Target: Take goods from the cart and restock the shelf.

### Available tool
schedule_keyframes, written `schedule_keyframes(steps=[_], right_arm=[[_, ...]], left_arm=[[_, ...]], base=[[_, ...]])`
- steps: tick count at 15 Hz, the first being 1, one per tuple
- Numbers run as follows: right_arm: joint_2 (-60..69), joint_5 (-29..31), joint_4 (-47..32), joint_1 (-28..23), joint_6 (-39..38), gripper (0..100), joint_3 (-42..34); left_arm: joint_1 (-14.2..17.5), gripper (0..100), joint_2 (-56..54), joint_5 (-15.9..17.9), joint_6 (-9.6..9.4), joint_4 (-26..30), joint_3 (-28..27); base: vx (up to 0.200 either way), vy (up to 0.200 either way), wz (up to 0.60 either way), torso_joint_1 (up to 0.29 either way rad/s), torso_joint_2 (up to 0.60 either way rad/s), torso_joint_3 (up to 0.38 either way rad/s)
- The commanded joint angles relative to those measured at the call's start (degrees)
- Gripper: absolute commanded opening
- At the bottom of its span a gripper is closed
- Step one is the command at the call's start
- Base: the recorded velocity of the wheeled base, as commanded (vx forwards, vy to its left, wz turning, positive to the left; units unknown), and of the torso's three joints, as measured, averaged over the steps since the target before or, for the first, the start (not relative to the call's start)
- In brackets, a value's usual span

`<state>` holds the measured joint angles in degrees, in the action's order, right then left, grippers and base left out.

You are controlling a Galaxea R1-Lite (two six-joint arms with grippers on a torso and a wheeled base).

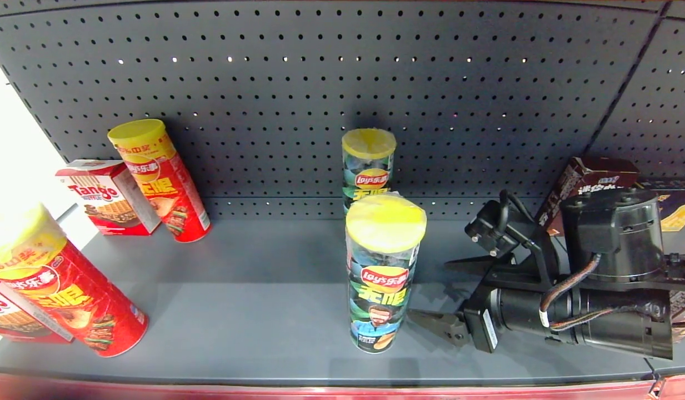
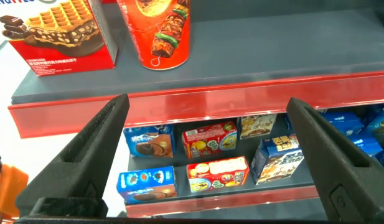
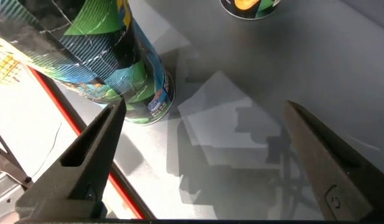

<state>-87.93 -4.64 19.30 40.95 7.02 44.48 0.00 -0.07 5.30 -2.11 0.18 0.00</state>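
A dark grey metal shelf point(image 1: 253, 311) with a red front strip point(image 1: 320, 391) carries the goods, and a dark grey perforated back panel point(image 1: 320, 66) rises behind it. The black right pincer point(image 1: 448, 294) lies low over the right part of the shelf, its fingers spread wide and holding nothing.

Four tall canisters with yellow lids stand upright on the shelf. Two are green-and-blue cardboard chip canisters: the front one point(image 1: 382, 278) stands near the shelf's front edge, just beside the right pincer's tips, though I cannot tell whether they touch. The rear one point(image 1: 368, 166) stands straight behind it, against the panel. Two are red cardboard chip canisters, one at the back left point(image 1: 161, 183) and one at the front left point(image 1: 64, 289).

Two red-and-white wafer boxes are on the left, one point(image 1: 109, 197) just beside the rear red canister, one point(image 1: 9, 325) behind the front red canister at the view's edge. One dark brown box point(image 1: 589, 180) leans at the back right, past the arm.

The black left pincer point(image 2: 204, 162) hangs in front of the red strip, spread open and empty. Under that strip several small blue and red boxes point(image 2: 207, 138) stand in rows
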Motion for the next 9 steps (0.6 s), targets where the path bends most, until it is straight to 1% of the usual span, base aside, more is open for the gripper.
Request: schedule_keyframes(steps=[1, 9], right_arm=[[-0.49, -0.01, 0.04, 0.18, 0.01, 100, 0.08], [-0.84, -0.01, 0.13, 0.8, 0.01, 100, 0.25]], left_arm=[[0.0, 100, 0.07, 0.06, 0.0, -0.01, 0.0], [0.0, 100, 0.07, 0.06, -0.09, -0.01, 0.0]], base=[[0.0, 0.0, 0.0, 0.0, 0.0, 0.0], [0.0, 0.0, 0.0, 0.0, 0.0, 0.0]])
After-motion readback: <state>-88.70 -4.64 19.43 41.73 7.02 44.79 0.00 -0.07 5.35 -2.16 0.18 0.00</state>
